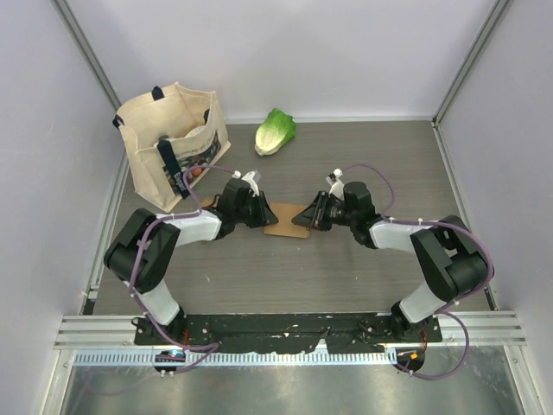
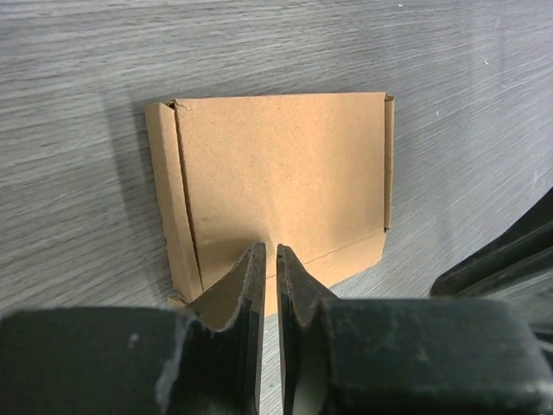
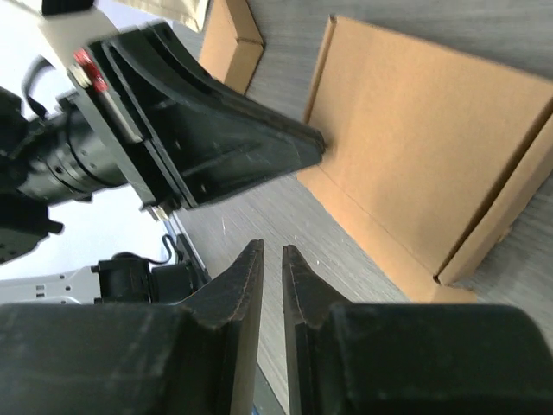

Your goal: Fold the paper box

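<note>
Paper box (image 2: pixel 281 173) (tote's (image 1: pixel 173 138) lettering illegible) lies between left hand (image 2: pixel 270 251) and right hand (image 3: pixel 272 251).

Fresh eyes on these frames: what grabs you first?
The left gripper and right gripper face each other nose to nose in the middle of the scene, flanking a flat brown paper box, each with its fingers nearly together. Behind them a cream tote bag stands at the far left, and a green lettuce lies just to its right.
</note>
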`<state>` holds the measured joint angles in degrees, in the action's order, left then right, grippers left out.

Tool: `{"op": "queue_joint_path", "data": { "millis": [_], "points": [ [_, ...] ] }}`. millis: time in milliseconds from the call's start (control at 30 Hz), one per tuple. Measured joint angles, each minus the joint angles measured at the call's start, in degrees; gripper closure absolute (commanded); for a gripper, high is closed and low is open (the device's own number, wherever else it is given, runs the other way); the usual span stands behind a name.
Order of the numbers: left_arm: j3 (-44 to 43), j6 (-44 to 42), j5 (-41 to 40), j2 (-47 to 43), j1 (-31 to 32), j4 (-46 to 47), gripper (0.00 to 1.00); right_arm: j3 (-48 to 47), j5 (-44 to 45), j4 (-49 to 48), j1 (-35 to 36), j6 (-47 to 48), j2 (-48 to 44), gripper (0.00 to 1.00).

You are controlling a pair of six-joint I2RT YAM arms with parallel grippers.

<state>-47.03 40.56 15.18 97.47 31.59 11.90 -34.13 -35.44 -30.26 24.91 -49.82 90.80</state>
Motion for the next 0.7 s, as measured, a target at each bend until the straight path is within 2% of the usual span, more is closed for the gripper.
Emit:
{"op": "queue_joint_path", "data": {
  "millis": [133,200,233,267,333,533,600,700],
  "points": [
    [1.4,0.4,0.1,-0.5,0.0,1.8,0.81,-2.1,0.3,1.8,-1.0,1.0,-0.6,0.79],
    [1.5,0.5,0.5,-1.0,0.0,1.5,0.73,-2.5,0.3,1.9,-1.3,1.8,0.0,0.75],
    [1.5,0.5,0.6,-1.2,0.0,1.2,0.65,-2.4,0.4,2.3,-1.6,2.2,0.4,0.72],
    [1.5,0.4,0.9,-1.6,0.0,0.7,0.61,-2.3,0.4,2.7,-1.9,2.7,0.6,0.64],
    [1.4,-0.5,1.1,-2.9,0.0,-1.0,0.5,-1.7,1.1,4.1,-2.3,4.3,0.5,0.57],
    [0.6,-3.6,-0.1,-9.3,-0.4,-8.0,0.43,-2.3,5.4,14.5,-3.0,12.1,-0.8,0.51],
    [0.2,-4.1,-1.5,-11.0,-0.9,-9.6,0.42,-3.3,7.1,17.6,-3.4,14.1,-0.9,0.44],
    [0.2,-4.0,-3.9,-12.2,-1.9,-11.3,0.35,-4.8,9.5,21.0,-4.0,16.7,-1.0,0.43]
  ]
}}
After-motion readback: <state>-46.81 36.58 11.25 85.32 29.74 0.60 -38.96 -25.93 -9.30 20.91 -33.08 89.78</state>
